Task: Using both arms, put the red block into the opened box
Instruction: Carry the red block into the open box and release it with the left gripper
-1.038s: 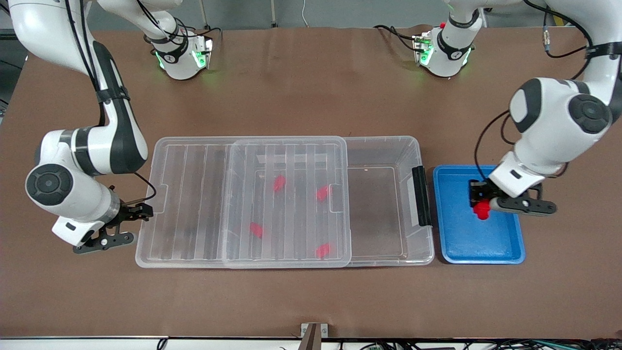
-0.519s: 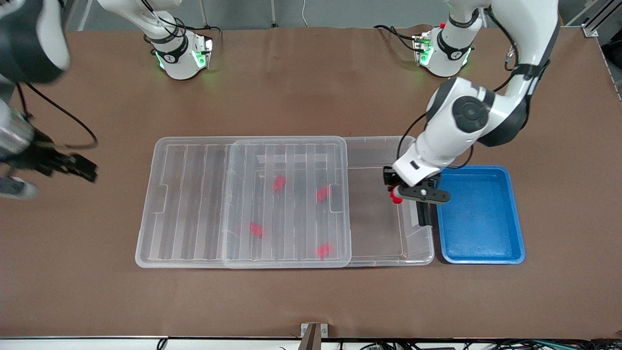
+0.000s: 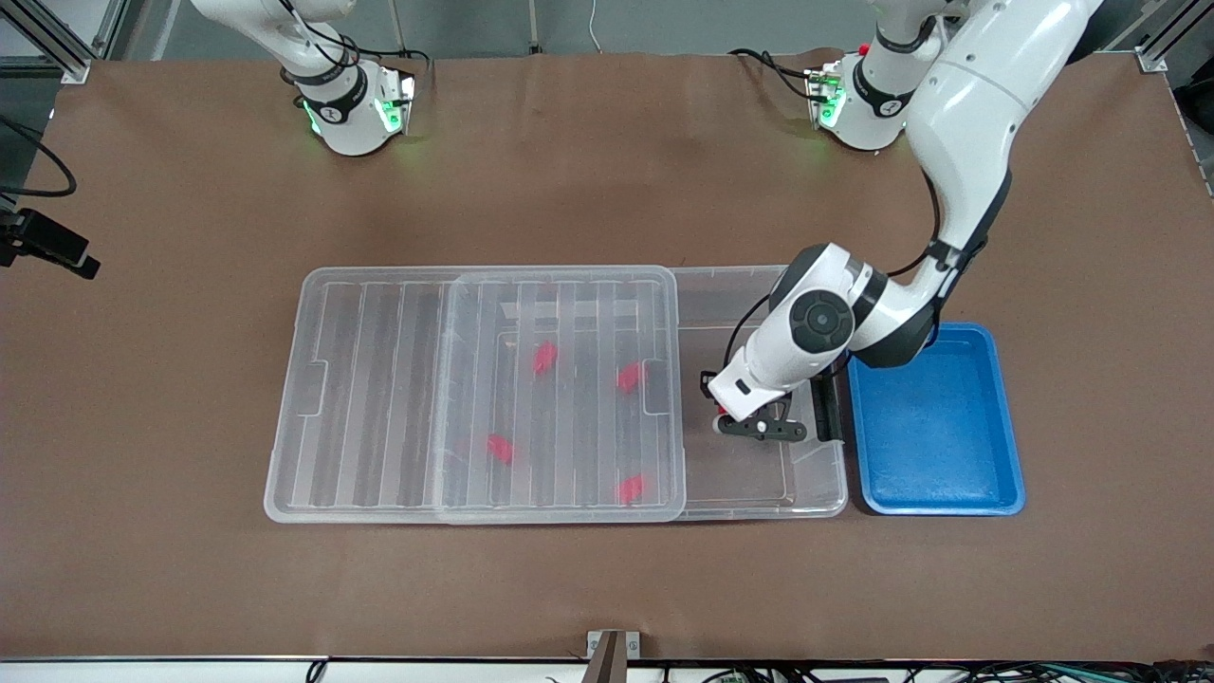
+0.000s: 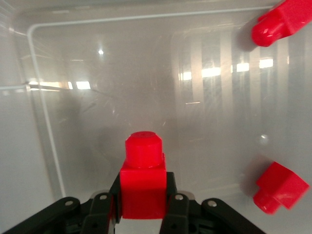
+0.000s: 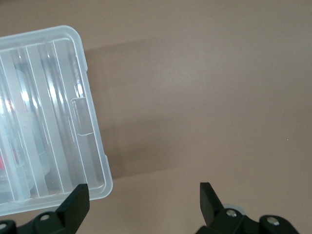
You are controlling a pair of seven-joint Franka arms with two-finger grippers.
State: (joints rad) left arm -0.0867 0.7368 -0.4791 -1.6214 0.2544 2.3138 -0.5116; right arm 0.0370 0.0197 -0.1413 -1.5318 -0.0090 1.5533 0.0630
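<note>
My left gripper [image 3: 738,418] is down inside the uncovered end of the clear box [image 3: 759,277], shut on a red block [image 4: 143,181] that stands upright between its fingers, still some way above the box floor. In the front view only a sliver of this block [image 3: 721,411] shows. The ribbed lid [image 3: 379,379] is slid toward the right arm's end and covers most of the box. Several more red blocks [image 3: 544,357] lie in the box under the lid; two [image 4: 279,187] show in the left wrist view. My right gripper [image 5: 142,192] is open over bare table off the lid's corner [image 5: 73,122].
A blue tray [image 3: 934,479] lies beside the box at the left arm's end, with nothing in it. The box's black latch [image 3: 827,410] sits on the short wall between box and tray. The right arm's hand [image 3: 52,249] is at the table's edge.
The left arm carried the red block from the blue tray over the latch and down into the box's uncovered end. The right arm pulled away from the lid toward the table's edge.
</note>
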